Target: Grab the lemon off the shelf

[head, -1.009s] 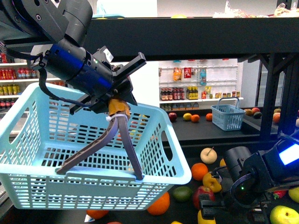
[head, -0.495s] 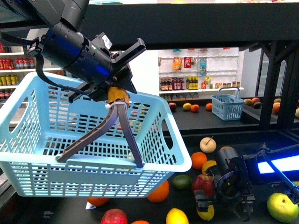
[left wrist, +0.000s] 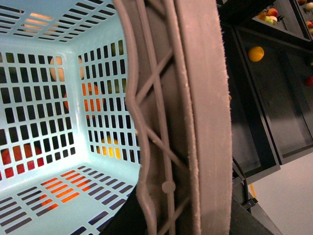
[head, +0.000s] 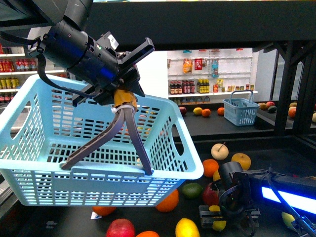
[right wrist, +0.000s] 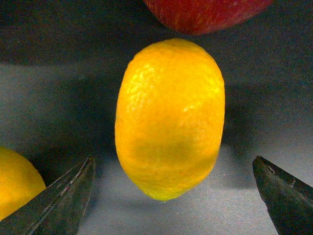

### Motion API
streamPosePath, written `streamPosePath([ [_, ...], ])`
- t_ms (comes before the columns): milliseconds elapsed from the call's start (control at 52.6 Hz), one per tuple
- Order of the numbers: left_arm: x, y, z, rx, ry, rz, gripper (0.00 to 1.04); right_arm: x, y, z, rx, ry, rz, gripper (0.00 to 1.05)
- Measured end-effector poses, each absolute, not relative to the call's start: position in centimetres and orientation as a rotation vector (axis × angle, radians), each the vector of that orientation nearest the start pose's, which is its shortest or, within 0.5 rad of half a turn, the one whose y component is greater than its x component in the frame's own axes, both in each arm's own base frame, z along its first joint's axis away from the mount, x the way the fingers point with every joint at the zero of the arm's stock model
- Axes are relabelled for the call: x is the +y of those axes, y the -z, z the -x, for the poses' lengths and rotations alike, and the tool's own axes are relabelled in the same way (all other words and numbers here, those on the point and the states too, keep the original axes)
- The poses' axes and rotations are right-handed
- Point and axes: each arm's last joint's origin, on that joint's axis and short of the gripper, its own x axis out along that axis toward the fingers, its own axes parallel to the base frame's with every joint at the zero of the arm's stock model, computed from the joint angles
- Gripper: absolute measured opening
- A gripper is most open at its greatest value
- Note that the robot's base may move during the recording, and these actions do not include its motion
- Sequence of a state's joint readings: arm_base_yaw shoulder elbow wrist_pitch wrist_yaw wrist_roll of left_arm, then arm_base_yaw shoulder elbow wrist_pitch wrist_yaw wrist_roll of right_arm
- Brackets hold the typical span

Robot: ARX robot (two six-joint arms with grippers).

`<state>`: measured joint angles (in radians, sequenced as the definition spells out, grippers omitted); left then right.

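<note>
Black shelf tray (head: pixel 64 222): right tool (right wrist: pixel 172 164) (jaws spread) hangs low, flanking lemon (right wrist: pixel 169 120).

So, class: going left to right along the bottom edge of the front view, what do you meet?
From the left: red apple → orange → second lemon → right gripper, open around the lemon.
</note>
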<state>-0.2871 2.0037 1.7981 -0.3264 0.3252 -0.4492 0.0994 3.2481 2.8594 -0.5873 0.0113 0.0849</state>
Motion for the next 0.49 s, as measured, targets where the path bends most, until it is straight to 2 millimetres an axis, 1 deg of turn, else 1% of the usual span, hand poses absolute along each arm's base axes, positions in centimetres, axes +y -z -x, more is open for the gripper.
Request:
streamPosePath([
  [152, -14.05, -30.36, -44.32, 0.665, 0.466, 0.435, 0.16, 5.98, 3.5, -58.61, 0.949, -0.035, -0.02, 0.97],
  [171, -14.05, -30.36, -44.32, 0.665, 0.466, 0.434, 0.16, 5.98, 3.37, -58.65, 0.944, -0.033, -0.019, 0.95],
  [228, -14.05, -30.36, -44.32, 0.665, 0.466, 0.434, 0.16, 6.11, 3.29, -58.67, 0.941, -0.032, -0.016, 0.83],
  [304, -14.05, -30.36, -44.32, 0.665, 0.466, 0.435, 0.16, 6.27, 3.72, -58.51, 0.954, -0.033, -0.013, 0.68],
  [323, -14.05, -30.36, -44.32, 0.665, 0.466, 0.435, 0.16, 6.27, 3.72, -58.51, 0.954, -0.033, -0.013, 0.68],
  [343, -14.05, -30.36, -44.32, 0.665, 0.466, 0.435, 0.16, 6.34, 3.9, -58.45, 0.959, -0.037, -0.013, 0.64],
  [362, -14.05, -30.36, -44.32, 0.665, 0.466, 0.435, 0.16, 6.34, 3.9, -58.45, 0.959, -0.037, -0.013, 0.64],
  [419, -14.05, -30.36, -44.32, 0.665, 0.466, 0.435, 0.16, 6.44, 4.18, -58.37, 0.963, -0.037, -0.008, 0.53],
  [438, -14.05, -30.36, -44.32, 0.665, 0.466, 0.434, 0.16, 6.44, 4.18, -58.37, 0.963, -0.037, -0.008, 0.53],
  [457, -14.05, -30.36, -44.32, 0.665, 0.466, 0.434, 0.16, 6.44, 4.12, -58.39, 0.961, -0.038, -0.005, 0.49],
  [495, -14.05, -30.36, -44.32, 0.665, 0.467, 0.435, 0.16, 6.46, 4.07, -58.41, 0.959, -0.038, -0.005, 0.51],
])
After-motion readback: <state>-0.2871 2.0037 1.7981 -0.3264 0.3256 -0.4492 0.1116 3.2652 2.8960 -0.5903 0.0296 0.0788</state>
